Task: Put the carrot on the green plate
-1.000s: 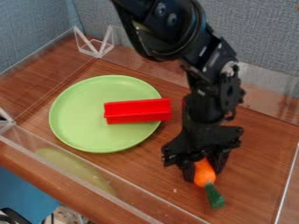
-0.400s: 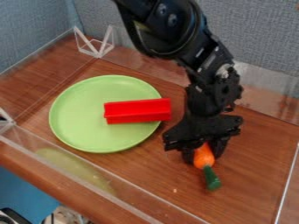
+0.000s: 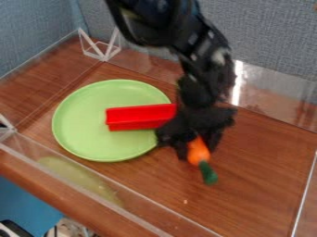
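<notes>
The carrot point(image 3: 199, 154) is orange with a dark green stub end pointing down toward the front. My gripper point(image 3: 194, 143) is shut on its upper end and holds it tilted just above the wooden table, right of the green plate point(image 3: 87, 120). The black arm comes down from the top of the view and is blurred by motion. The round light-green plate lies flat on the left half of the table.
A red rectangular block point(image 3: 140, 116) lies on the plate's right side, close to my gripper. Clear acrylic walls point(image 3: 50, 171) ring the wooden table point(image 3: 266, 157). A clear corner bracket point(image 3: 99, 43) sits at the back left.
My gripper has carried the carrot up off the table and leftward toward the plate. The red block sits slightly further left.
</notes>
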Motion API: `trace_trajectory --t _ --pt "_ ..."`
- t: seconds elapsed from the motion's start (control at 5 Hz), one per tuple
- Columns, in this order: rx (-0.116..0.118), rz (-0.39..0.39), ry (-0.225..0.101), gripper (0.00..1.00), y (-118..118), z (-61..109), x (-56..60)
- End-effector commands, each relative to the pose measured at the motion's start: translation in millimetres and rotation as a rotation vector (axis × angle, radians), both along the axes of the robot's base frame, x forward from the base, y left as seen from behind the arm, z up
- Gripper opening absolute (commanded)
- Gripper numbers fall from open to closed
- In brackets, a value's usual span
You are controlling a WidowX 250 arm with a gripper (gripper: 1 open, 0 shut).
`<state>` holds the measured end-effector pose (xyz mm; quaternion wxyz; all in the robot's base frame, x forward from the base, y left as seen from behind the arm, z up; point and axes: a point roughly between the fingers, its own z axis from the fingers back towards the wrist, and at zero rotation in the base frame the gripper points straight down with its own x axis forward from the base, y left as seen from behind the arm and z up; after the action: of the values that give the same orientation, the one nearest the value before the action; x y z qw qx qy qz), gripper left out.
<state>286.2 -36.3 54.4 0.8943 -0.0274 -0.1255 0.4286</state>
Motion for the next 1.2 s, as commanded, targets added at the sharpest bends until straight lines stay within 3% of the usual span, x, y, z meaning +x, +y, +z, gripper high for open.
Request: trace_trajectory --t 0.0,0.2,0.8,1.0 --pt "-0.017 0.059 -0.085 0.00 38.0 40.8 1.7" --pt "-0.001 0.129 -0.097 0.00 80.1 43.3 0.1" --pt "0.044 0.184 -0.086 0.00 78.2 16.2 2.6" --pt "0.054 0.144 -0.079 0.00 85.7 -1.5 3.2"
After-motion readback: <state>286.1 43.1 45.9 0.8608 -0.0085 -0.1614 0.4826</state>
